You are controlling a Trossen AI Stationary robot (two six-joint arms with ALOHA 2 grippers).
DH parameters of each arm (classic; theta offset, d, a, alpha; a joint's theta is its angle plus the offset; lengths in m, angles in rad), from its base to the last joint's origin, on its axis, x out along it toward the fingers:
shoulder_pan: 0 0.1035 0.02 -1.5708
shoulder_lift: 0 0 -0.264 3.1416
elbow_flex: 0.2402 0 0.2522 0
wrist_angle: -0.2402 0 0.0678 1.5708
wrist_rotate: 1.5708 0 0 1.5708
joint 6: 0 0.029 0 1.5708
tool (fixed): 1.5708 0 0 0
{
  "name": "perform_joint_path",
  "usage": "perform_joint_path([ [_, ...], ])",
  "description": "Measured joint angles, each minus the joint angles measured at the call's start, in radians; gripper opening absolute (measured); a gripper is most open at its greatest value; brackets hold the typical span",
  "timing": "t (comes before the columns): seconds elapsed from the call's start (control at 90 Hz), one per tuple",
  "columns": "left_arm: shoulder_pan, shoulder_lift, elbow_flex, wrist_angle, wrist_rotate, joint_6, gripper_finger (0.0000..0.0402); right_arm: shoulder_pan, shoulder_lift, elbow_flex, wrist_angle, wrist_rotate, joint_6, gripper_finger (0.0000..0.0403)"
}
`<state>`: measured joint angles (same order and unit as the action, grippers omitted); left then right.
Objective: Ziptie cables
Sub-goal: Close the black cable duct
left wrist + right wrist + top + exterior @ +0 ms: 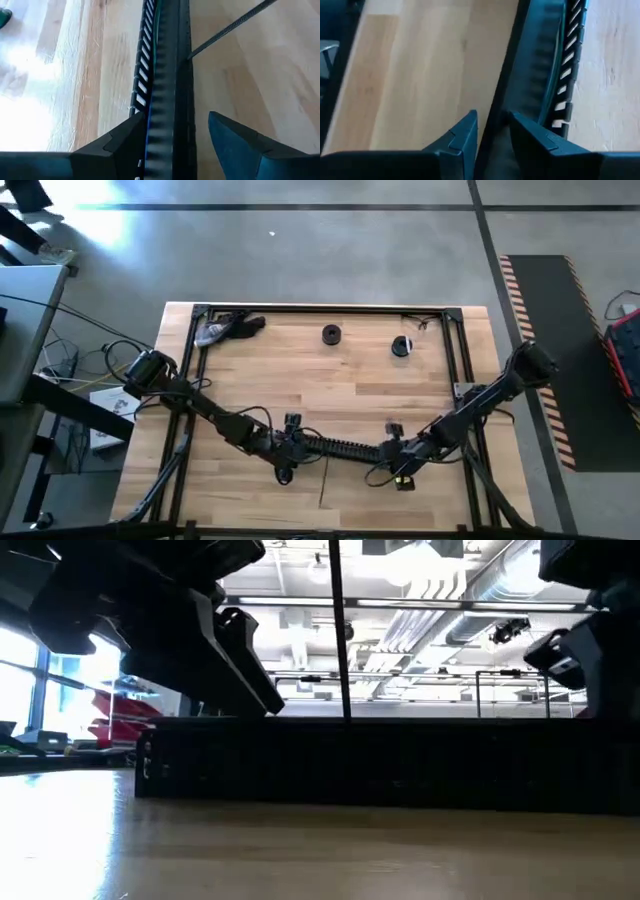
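Cables (156, 55): thin pale-green strands lying inside the black slotted channel (345, 447); light, limp, best pinched mid-bundle. My left gripper (172, 142) straddles that channel, unclenched; my right gripper (492, 132) is nearly closed against its edge.

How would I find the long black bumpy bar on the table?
Look at the wooden table, along its near side where both arms meet. The black slotted channel lies there, between the left hand and right hand. Unlike the two small round things farther back, it is long and toothed.
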<state>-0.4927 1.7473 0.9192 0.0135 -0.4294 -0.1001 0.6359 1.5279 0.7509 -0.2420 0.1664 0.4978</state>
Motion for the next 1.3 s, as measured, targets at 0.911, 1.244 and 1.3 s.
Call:
perform_joint_path([
  [0.911,0.0,0.0,0.001,0.014,-0.012,-0.003,0.0201,0.004,0.025,-0.002,-0.052,0.074,-0.111,0.0127],
  [1.244,-0.002,-0.048,0.002,0.01,-0.031,-0.001,0.0201,0.006,-0.009,0.039,-0.136,0.127,-0.068,0.0017],
  [1.3,-0.001,-0.064,0.002,0.01,-0.049,-0.001,0.0201,0.007,-0.01,0.062,-0.182,0.142,-0.075,0.0021],
])
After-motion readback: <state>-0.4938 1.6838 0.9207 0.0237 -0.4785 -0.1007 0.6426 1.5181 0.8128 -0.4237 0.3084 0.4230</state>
